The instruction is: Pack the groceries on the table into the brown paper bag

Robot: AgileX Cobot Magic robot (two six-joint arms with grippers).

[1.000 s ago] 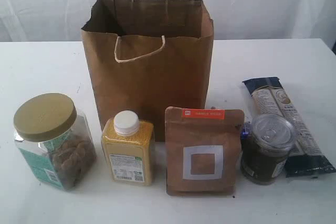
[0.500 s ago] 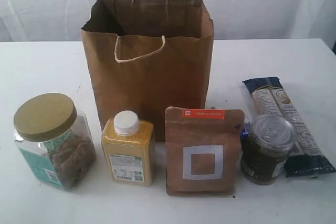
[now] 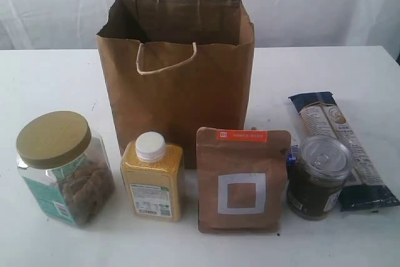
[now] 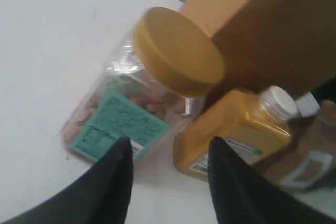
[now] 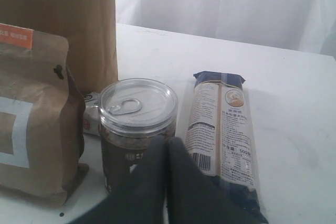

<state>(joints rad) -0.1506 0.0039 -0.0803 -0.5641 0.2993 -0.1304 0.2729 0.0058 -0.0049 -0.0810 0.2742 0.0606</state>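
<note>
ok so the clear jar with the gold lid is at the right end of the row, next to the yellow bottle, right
Not quite. The clear jar with the gold lid is at the left end of the row, not the right, as the exterior view shows. It does stand next to the yellow bottle. The right end is taken by the small dark jar and the long packet.

It looks like a lab or studio test bench. A plain white table (image 3: pixel 50 79) stands before a white curtain (image 3: pixel 312 4) that closes off the whole background. On the table stands a paper bag (image 3: pixel 181 98), with a jar (image 3: pixel 62 167), a bottle (image 3: pixel 153 176), a pouch (image 3: pixel 244 179), a small jar (image 3: pixel 319 176) and a packet (image 3: pixel 340 145) set out in a row like samples.
</note>
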